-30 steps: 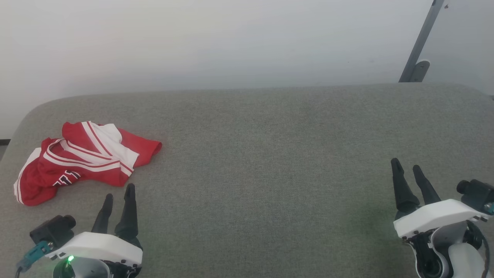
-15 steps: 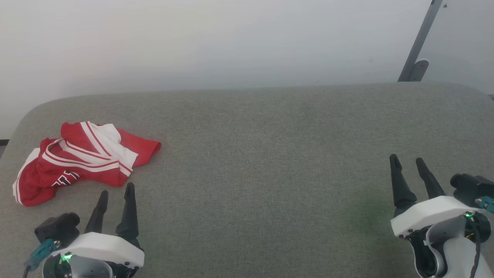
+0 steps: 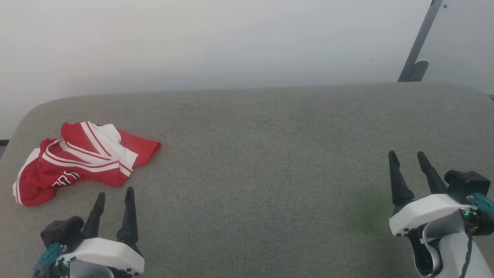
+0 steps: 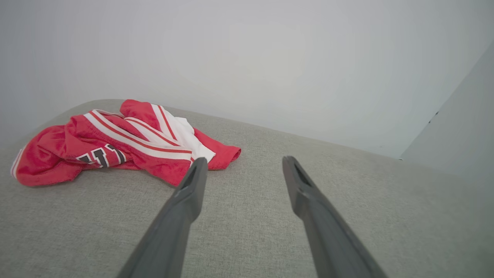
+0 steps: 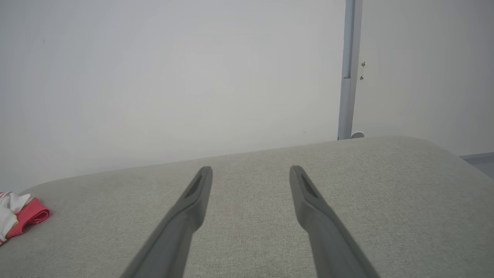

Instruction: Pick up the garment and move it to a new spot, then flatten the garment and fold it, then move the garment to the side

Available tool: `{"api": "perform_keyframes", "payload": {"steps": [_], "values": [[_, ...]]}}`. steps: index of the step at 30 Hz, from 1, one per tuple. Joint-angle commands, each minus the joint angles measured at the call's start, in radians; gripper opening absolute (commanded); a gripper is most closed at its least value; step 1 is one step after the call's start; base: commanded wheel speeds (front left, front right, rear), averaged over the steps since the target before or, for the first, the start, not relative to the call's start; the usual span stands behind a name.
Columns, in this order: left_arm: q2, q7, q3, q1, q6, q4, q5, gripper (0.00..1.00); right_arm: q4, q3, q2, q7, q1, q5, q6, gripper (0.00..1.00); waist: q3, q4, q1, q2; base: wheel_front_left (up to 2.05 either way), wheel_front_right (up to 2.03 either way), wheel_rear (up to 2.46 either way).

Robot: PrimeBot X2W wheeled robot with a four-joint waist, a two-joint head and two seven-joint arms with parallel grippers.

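Note:
The garment (image 3: 83, 160) is a red jersey with white panels, white stripes and dark lettering. It lies crumpled near the left end of the grey cushioned surface (image 3: 262, 162). My left gripper (image 3: 115, 192) hovers open just in front of the garment's near edge, apart from it, nothing between its fingers. In the left wrist view the garment (image 4: 115, 148) lies ahead and to the left of the left gripper (image 4: 243, 160). My right gripper (image 3: 406, 154) stands open over bare fabric at the lower right, far from the garment. The right wrist view catches a corner of the garment (image 5: 21, 214) at its left edge.
A pale wall runs behind the cushioned surface. A grey metal post (image 3: 418, 42) with a foot bracket leans at the back right, also seen as the post (image 5: 348, 69) in the right wrist view. The surface's rounded left edge lies close to the garment.
The left gripper has turned slightly in place. The right gripper has risen a little and turned. The garment has not moved.

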Motion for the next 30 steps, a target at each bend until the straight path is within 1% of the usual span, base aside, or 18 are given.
{"api": "perform_keyframes", "payload": {"steps": [1, 6, 18, 23, 30], "values": [[0.006, -0.008, 0.004, -0.002, -0.006, -0.003, 0.023, 1.00, -0.002, 0.001, -0.001, -0.011, -0.015, -0.024, 0.000, 1.00, 0.000, 0.000, 0.0000, 0.0000, 0.00, 0.00, 0.00], [0.003, -0.021, 0.010, 0.000, -0.010, 0.006, 0.069, 1.00, 0.002, 0.002, -0.002, -0.023, -0.016, -0.059, 0.001, 1.00, -0.002, 0.001, 0.0000, 0.0000, 0.00, 0.00, 0.00], [-0.010, -0.046, 0.031, 0.006, -0.047, -0.006, 0.163, 1.00, 0.003, -0.013, 0.003, -0.049, -0.021, -0.100, 0.000, 1.00, -0.003, -0.003, 0.0000, 0.0000, 0.00, 0.00, 0.00], [-0.014, -0.056, 0.039, 0.015, -0.059, 0.001, 0.204, 1.00, 0.001, -0.010, -0.004, -0.059, -0.015, -0.129, 0.000, 1.00, -0.005, -0.008, 0.0000, 0.0000, 0.00, 0.00, 0.00], [-0.021, -0.070, 0.054, 0.018, -0.070, 0.011, 0.257, 1.00, 0.006, -0.016, 0.002, -0.073, -0.004, -0.166, 0.001, 1.00, -0.006, -0.012, 0.0000, 0.0000, 0.00, 0.00, 0.00]]}}
